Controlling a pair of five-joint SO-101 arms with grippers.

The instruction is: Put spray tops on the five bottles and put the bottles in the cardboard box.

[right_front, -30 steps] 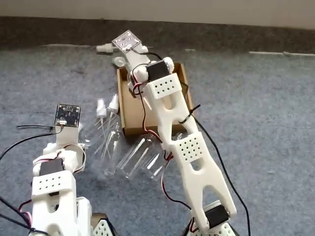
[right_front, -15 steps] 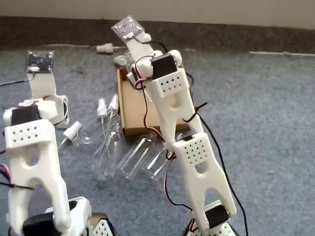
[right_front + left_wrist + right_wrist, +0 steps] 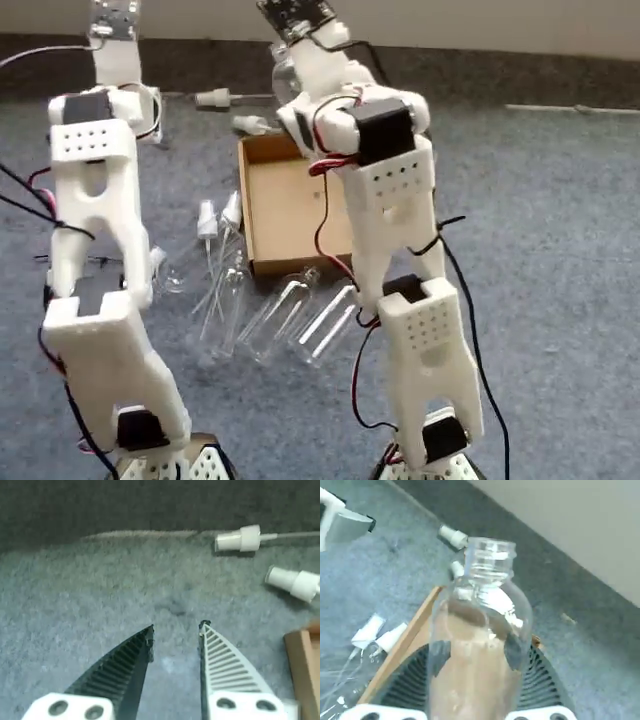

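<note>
The cardboard box (image 3: 278, 205) sits open on the carpet (image 3: 560, 230). Above its far end my right gripper (image 3: 479, 672) clamps a clear bottle (image 3: 480, 610) by the belly, neck uncapped. It seems light, slick, crushable: hold gently. My left gripper (image 3: 176, 629) hangs parted, empty, near two spray tops (image 3: 239, 539). The bottle shows where that grip bites.

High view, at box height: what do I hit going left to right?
left arm → spray top → second spray top → cardboard box → right arm. The bottles lying nearer the camera overlap the box's span, so they are left out.
</note>
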